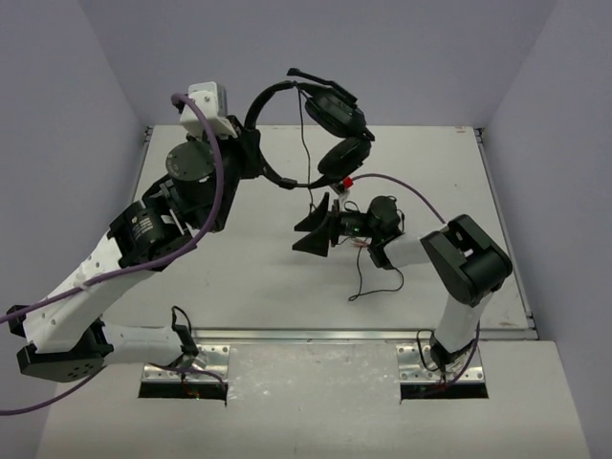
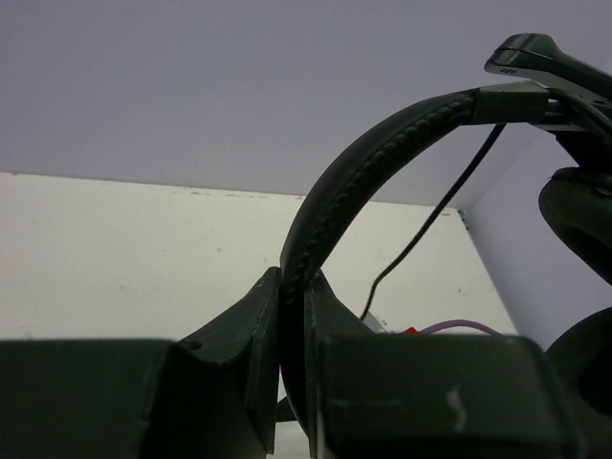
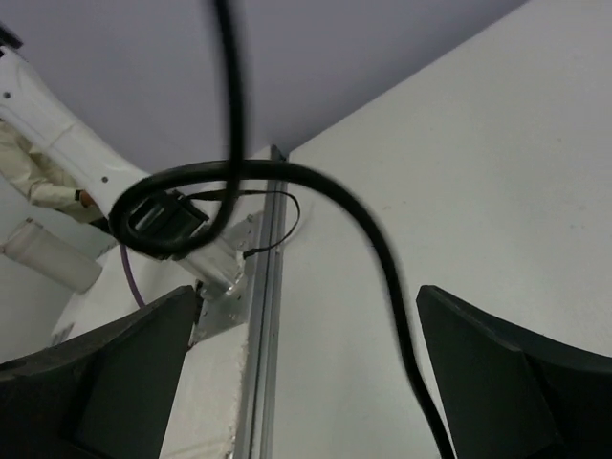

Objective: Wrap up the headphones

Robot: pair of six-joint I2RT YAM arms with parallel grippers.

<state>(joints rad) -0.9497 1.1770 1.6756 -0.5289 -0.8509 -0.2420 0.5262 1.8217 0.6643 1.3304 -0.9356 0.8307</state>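
Observation:
The black headphones [image 1: 330,120] hang in the air over the table's back. My left gripper [image 1: 254,145] is shut on the thin headband [image 2: 368,158]; in the left wrist view [image 2: 295,285] the band rises from between the closed fingers. Both earcups [image 1: 342,153] hang to the right. The thin black cable [image 1: 307,143] drops from the headphones, passes my right gripper [image 1: 314,231] and trails on the table [image 1: 368,287]. The right gripper [image 3: 308,316] is open, and the cable [image 3: 390,277] runs between its fingers without being pinched.
White table [image 1: 268,287] with a metal rail [image 3: 260,335] along its near edge. Grey walls close in at the back and both sides. A purple robot cable [image 1: 406,191] loops beside the right wrist. The left arm's base [image 3: 158,220] shows beyond the rail.

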